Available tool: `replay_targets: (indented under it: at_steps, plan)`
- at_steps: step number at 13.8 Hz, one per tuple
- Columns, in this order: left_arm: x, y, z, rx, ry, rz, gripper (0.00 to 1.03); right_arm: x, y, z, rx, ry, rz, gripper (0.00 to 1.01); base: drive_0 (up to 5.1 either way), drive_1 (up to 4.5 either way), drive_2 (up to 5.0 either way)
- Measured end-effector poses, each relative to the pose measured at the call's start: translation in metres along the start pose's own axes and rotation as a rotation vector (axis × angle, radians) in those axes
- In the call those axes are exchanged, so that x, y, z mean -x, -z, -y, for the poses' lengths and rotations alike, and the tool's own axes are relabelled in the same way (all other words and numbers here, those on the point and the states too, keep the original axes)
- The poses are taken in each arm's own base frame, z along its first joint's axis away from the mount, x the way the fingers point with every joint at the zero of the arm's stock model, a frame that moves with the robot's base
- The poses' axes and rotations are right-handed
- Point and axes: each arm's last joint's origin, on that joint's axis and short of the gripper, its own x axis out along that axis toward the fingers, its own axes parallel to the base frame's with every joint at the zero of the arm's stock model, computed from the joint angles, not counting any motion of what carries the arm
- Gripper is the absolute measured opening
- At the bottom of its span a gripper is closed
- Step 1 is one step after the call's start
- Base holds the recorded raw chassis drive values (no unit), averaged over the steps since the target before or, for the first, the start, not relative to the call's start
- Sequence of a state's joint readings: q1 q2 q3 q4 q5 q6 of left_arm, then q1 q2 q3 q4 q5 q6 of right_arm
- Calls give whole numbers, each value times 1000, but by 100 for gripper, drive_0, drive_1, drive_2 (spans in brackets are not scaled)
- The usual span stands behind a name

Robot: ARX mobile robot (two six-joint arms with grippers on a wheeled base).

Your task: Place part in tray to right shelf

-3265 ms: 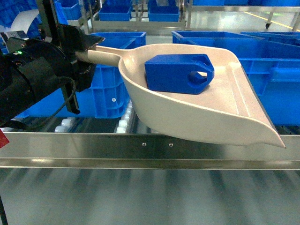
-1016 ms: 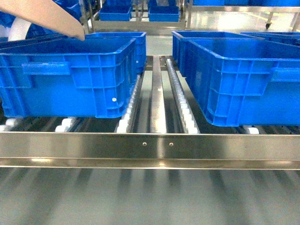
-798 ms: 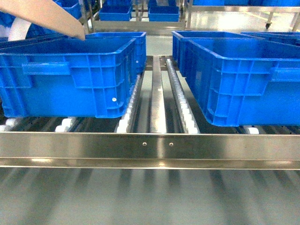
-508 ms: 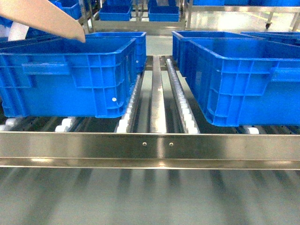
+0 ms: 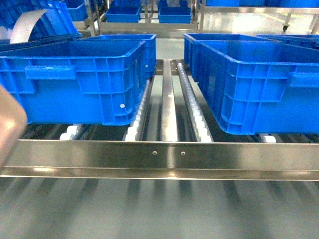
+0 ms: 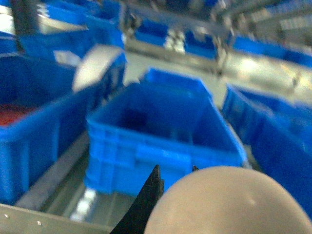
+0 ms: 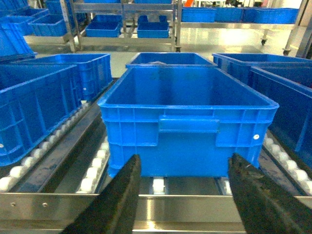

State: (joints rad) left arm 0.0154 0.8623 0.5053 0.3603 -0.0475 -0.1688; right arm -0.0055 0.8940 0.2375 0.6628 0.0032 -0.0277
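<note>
The beige tray point(image 6: 229, 202) fills the bottom of the blurred left wrist view as a rounded shape. My left gripper point(image 6: 175, 168) is shut on it, with one black finger point(image 6: 146, 204) showing beside it. In the head view a blurred bit of the tray point(image 5: 10, 124) shows at the left edge, by the right shelf's steel front rail point(image 5: 169, 154). The part is hidden. My right gripper point(image 7: 183, 161) is closing with nothing between its fingers, just in front of the rail point(image 7: 195, 207) and facing a blue crate point(image 7: 187, 122).
Large blue crates point(image 5: 79, 79) point(image 5: 259, 84) stand on white roller tracks point(image 5: 192, 107), with a bare steel lane point(image 5: 168, 104) between them. A pale flap point(image 5: 30, 22) sticks up from a crate at the far left. More crates and racks stand behind.
The tray, held in the middle of the head view with the part in it 3.3 s ago, swung off to the upper left. It now shows low at the left edge.
</note>
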Motion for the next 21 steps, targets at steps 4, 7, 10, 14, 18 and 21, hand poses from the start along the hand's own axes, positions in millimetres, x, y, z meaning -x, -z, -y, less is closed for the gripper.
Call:
replay_targets:
  at_steps: [4,7,10,14,18,21]
  plan:
    - [28,38,-4,-148,58,20,12,24,18,-1,-13,-10,-9,4,0,0,0]
    - [43,73,-11,-152,58,-50,12,38,27,-2,-16,-9,-16,2,0,0,0]
    - [56,80,-13,-151,61,-16,12,48,32,-2,-16,-9,-12,2,0,0,0]
    - [68,92,-16,-151,61,-20,12,58,37,-2,-17,-9,6,2,0,0,0]
    - [76,99,-17,-151,61,-22,12,66,36,-2,-18,-9,10,2,0,0,0]
    - [81,102,-18,-151,62,0,12,70,37,-1,-19,-9,7,2,0,0,0]
